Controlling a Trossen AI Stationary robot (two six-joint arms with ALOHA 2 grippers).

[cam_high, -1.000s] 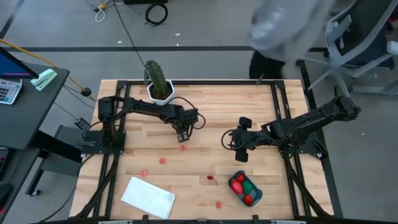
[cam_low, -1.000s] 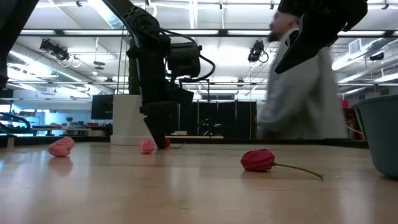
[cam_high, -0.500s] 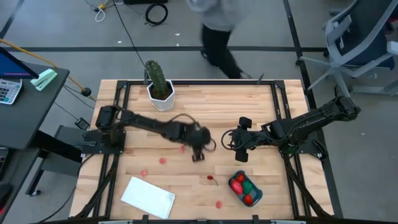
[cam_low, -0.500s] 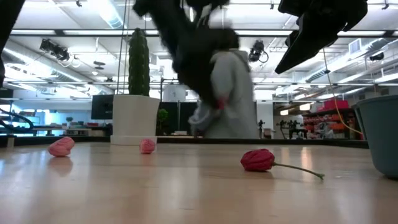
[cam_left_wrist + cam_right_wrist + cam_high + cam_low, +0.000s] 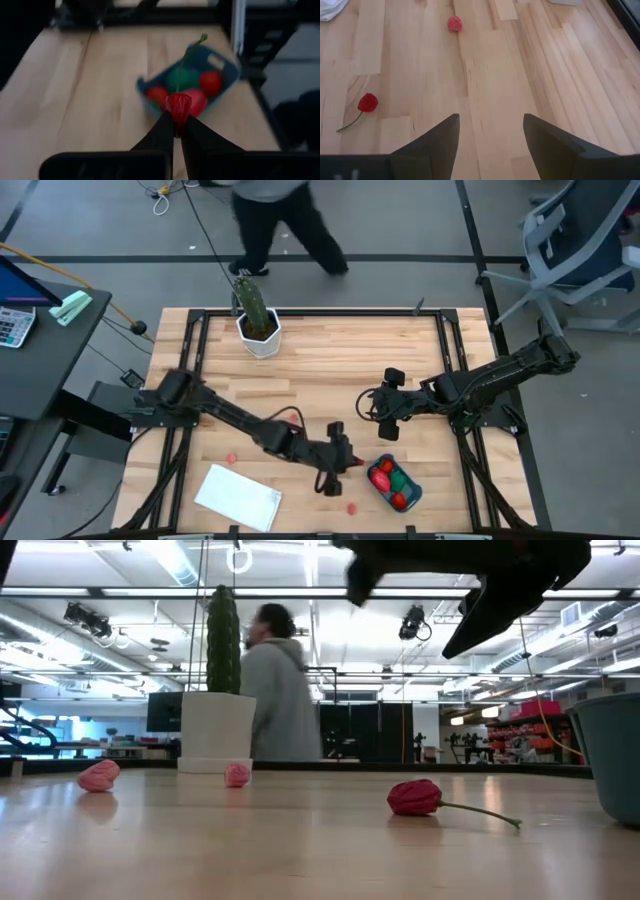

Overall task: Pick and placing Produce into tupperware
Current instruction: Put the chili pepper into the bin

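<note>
Behind the wooden table (image 5: 400, 350), a person (image 5: 272, 690) in a grey top walks across the workshop floor. On the table in the overhead view, the left gripper (image 5: 340, 463) sits toward 6 o'clock, just beside the teal container (image 5: 409, 479) on its 9 o'clock side; its own camera shows the fingers (image 5: 162, 135) pinched shut on a small red stemmed piece of produce (image 5: 178, 106), with the container (image 5: 227, 62) lying just beyond it. Inside that container are 3 red pieces (image 5: 383, 477) and 1 green piece (image 5: 400, 479). The right gripper (image 5: 388, 420) hangs near the table's center, at 12 o'clock from the container, its fingers (image 5: 432, 140) spread apart with nothing between them. Loose produce lies on the wood: a pink piece (image 5: 232, 459) toward 8 o'clock, a red piece (image 5: 351, 507) near the 6 o'clock edge, and a red stemmed piece (image 5: 415, 797) in the low view. A cactus in a white pot (image 5: 256, 315) stands toward 11 o'clock, and a white sheet (image 5: 238, 496) lies toward 7 o'clock.
</note>
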